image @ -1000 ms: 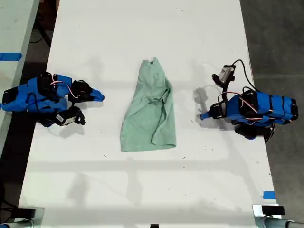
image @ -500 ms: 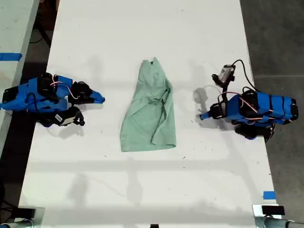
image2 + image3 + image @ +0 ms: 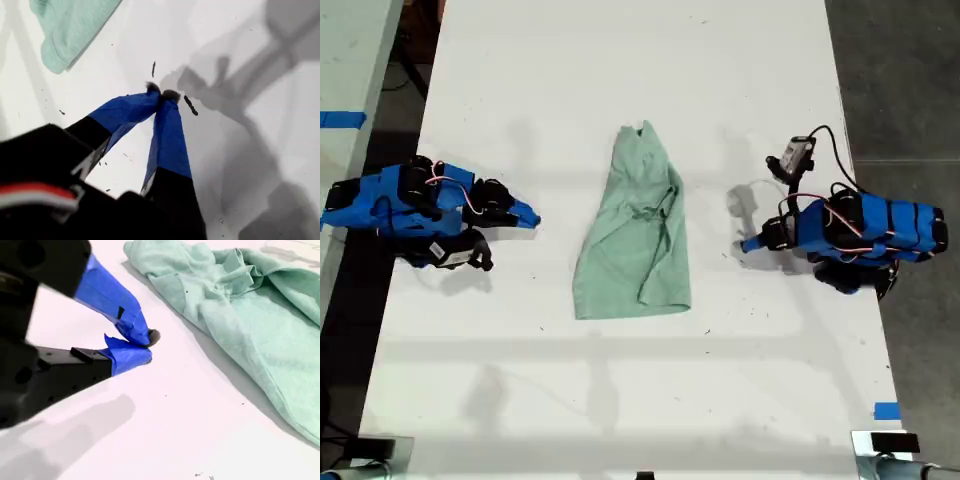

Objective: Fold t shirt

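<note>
The pale mint-green t shirt [image 3: 635, 235] lies crumpled lengthwise in the middle of the white table [image 3: 620, 400], narrow at its far end and wider at the near hem. My first gripper [image 3: 745, 245] rests at the exterior view's right, shut and empty, a short gap from the shirt's near corner [image 3: 70, 25]. Its blue tips [image 3: 162, 93] meet on bare table. My second gripper [image 3: 530, 218] sits at the exterior view's left, also shut with nothing in it. In its wrist view the tips [image 3: 147, 345] touch, and the wrinkled shirt [image 3: 240, 300] lies just beyond them.
Dark floor borders the table on both sides of the exterior view. A blue tape mark [image 3: 887, 410] sits near the table's lower right edge there. A second surface with blue tape [image 3: 340, 120] stands at that view's left. A black cable [image 3: 835, 150] loops above the first arm.
My second arm has shifted slightly, its tip dropping a little toward the exterior view's bottom. The first arm and the shirt have stayed put.
</note>
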`<act>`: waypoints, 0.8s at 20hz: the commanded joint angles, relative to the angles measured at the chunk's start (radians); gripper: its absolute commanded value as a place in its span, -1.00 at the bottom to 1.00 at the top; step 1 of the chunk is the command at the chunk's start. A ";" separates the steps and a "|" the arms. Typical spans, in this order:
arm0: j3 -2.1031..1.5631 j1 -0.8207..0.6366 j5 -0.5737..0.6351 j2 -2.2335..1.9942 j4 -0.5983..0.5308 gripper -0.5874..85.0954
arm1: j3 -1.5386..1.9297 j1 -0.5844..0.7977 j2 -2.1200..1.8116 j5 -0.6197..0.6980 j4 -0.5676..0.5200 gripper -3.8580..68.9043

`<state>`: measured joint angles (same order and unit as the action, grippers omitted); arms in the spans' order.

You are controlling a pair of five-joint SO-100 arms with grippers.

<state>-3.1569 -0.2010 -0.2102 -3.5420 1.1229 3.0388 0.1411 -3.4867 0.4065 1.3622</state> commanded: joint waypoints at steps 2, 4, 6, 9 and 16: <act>0.178 0.041 -0.080 0.227 -0.020 -0.99 | 0.060 -0.003 -0.014 0.000 -0.008 -0.86; 0.443 0.106 -0.106 0.732 -0.055 -0.97 | 0.060 0.000 -0.014 0.002 -0.008 -0.86; 0.781 0.170 -0.101 1.203 -0.034 -0.81 | 0.060 0.000 -0.014 0.000 -0.008 -0.86; 1.299 0.262 -0.052 1.778 0.086 -0.57 | 0.060 -0.011 -0.014 -0.002 -0.008 -0.86; 1.901 0.282 -0.061 2.256 0.368 -0.36 | 0.060 -0.014 -0.014 0.003 -0.008 -0.86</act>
<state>-1.3453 0.0905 -0.2792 -1.2839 1.4788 3.0388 0.1411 -3.4867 0.4065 1.3622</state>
